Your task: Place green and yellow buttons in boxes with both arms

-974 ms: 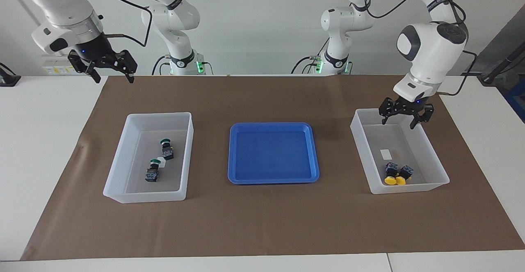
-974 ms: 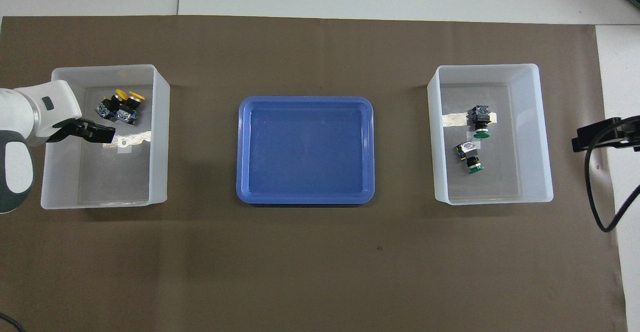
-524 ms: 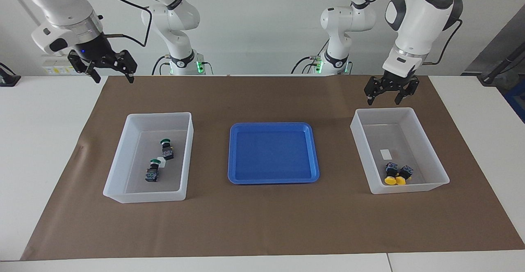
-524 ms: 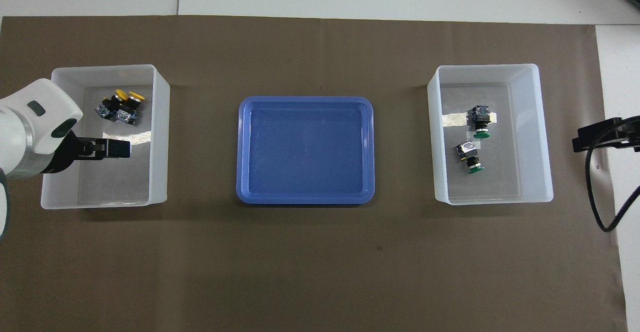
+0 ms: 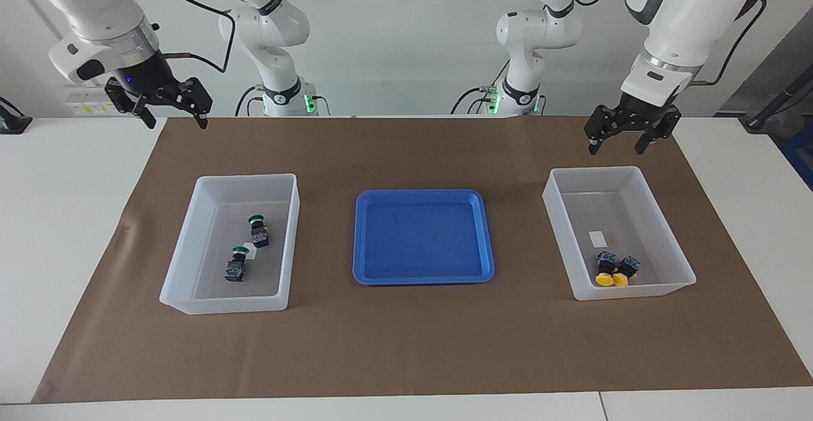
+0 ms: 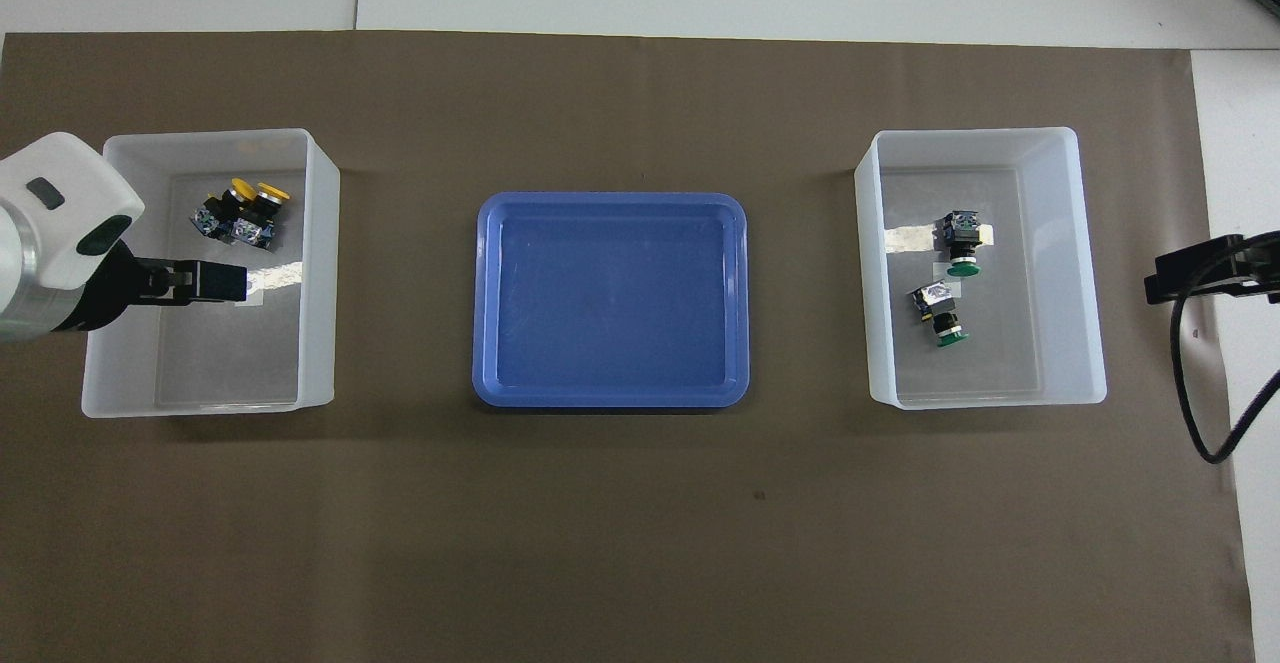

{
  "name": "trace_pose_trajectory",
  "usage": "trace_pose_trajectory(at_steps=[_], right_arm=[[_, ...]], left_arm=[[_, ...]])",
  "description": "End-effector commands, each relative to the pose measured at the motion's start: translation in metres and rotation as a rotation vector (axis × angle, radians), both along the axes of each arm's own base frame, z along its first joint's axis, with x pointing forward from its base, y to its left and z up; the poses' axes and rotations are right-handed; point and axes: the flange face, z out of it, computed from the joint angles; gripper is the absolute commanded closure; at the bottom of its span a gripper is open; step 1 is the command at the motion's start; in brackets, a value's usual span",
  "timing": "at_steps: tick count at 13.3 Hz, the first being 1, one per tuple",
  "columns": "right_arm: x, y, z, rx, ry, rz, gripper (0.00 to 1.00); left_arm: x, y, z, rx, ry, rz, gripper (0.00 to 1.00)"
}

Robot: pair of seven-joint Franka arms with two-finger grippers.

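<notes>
Hanging empty with its fingers apart, the left end effector [image 5: 625, 135] is sitting in the air above the inside of the translucent white plastic box [image 5: 660, 218] at the left arm's end of the tabletop [image 5: 63, 218], where the two yellow mushroom-capped buttons [image 5: 615, 270] are lying side by side. The right end effector [image 5: 170, 105], also spread and empty, is waiting in the air, well apart from the matching translucent box [image 5: 190, 243] holding the two green-capped buttons [image 5: 248, 243]. The shallow blue square tray [image 5: 423, 275] is sitting bare between the boxes. The sorting is looking done; the chief risk is an arm swinging low and clipping a box wall, shifting it.
</notes>
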Motion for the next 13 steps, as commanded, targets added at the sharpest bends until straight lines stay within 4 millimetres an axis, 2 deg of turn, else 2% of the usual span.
trace_pose_trajectory(at_steps=[1,2,4,5,8,11,13], right_arm=[[-0.009,-0.003,0.0,0.012,0.002,0.017,0.0],[-0.009,-0.003,0.0,0.012,0.002,0.017,0.0],[-0.009,-0.003,0.0,0.012,0.002,0.015,0.0],[-0.009,-0.003,0.0,0.012,0.002,0.017,0.0],[-0.009,-0.003,-0.001,0.012,0.003,0.017,0.0],[-0.009,-0.004,0.0,0.012,0.002,0.015,0.0],[-0.009,-0.004,0.0,0.012,0.002,0.015,0.0]], left_arm=[[0.005,0.004,0.012,0.0,0.067,-0.013,0.0],[0.0,0.004,0.016,-0.006,0.068,-0.004,0.0],[-0.029,0.008,0.014,-0.002,0.108,0.016,0.0],[-0.034,0.011,0.017,-0.002,0.111,0.034,0.0],[-0.033,0.015,0.016,-0.003,0.107,0.089,0.0],[-0.024,0.03,0.024,-0.029,0.094,0.129,0.0],[-0.025,0.035,0.02,-0.02,0.108,0.136,0.0]])
